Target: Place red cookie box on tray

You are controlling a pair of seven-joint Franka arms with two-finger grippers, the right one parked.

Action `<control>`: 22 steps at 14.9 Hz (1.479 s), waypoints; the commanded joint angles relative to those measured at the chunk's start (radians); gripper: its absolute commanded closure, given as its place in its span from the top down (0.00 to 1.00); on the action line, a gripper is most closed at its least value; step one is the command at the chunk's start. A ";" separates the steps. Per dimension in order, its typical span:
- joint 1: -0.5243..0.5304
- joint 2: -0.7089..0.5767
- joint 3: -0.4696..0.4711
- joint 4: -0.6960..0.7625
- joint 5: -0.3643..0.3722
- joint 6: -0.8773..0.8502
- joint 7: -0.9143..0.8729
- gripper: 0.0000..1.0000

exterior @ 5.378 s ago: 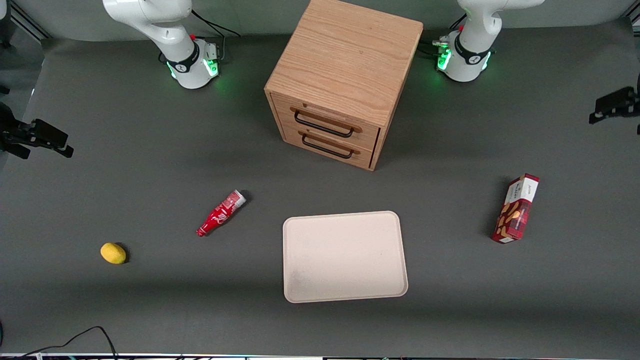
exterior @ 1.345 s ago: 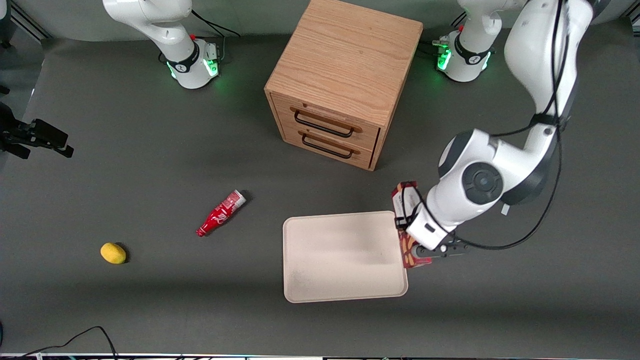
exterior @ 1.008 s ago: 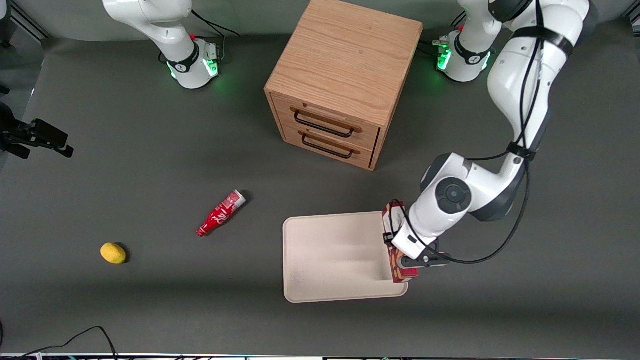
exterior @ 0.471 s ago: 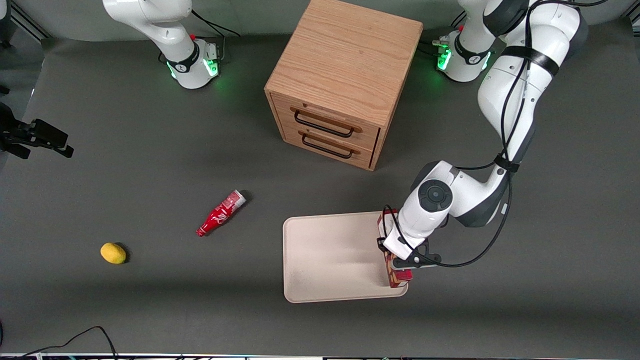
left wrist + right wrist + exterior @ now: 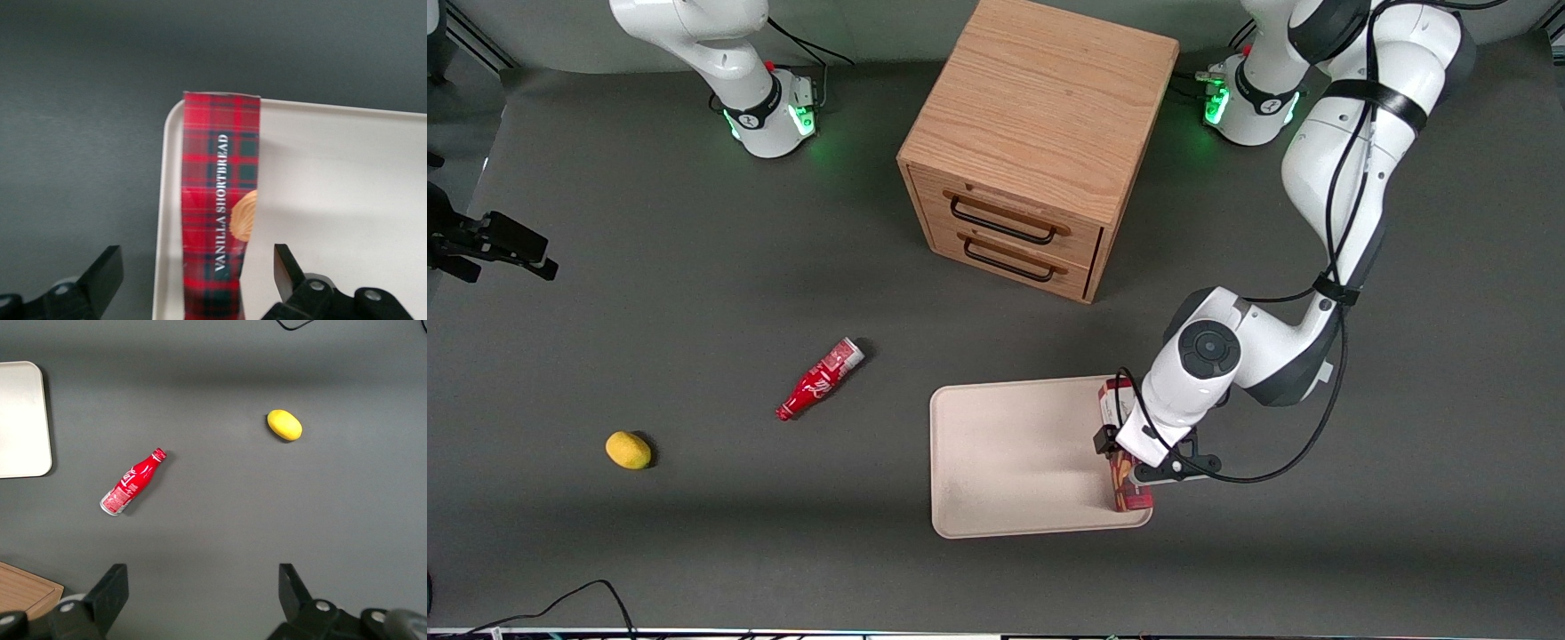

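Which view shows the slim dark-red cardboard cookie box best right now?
The left wrist view: the slim dark-red cardboard cookie box lies unobstructed along the cream tray rim, between the open gripper fingers. The front view's arm covers the middle of it; the right wrist view misses it.

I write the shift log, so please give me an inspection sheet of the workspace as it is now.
Surface: dark grey table, no spills seen.
Job's things: box rests on its narrow side in the tray, along the rim toward the working arm's end.
Clutter: red bottle lying down and lemon, both toward the parked arm's end; wooden drawer unit, both drawers shut.
Grippers: claw open, above the box, one finger on each side, not touching.
Cables: black cable loops off the working arm's wrist; another lies at the table edge nearest the camera.
Surroundings: black gripper at the parked arm's table end.
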 commanded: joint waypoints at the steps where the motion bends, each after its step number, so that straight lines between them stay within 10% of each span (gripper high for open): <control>1: 0.007 -0.079 -0.024 -0.002 0.003 -0.114 -0.032 1.00; 8: 0.068 -0.379 0.009 0.006 -0.300 -0.516 0.148 1.00; 14: 0.068 -0.652 0.310 0.053 -0.500 -0.921 0.581 1.00; 22: 0.064 -1.033 0.450 -0.317 -0.494 -0.960 0.856 1.00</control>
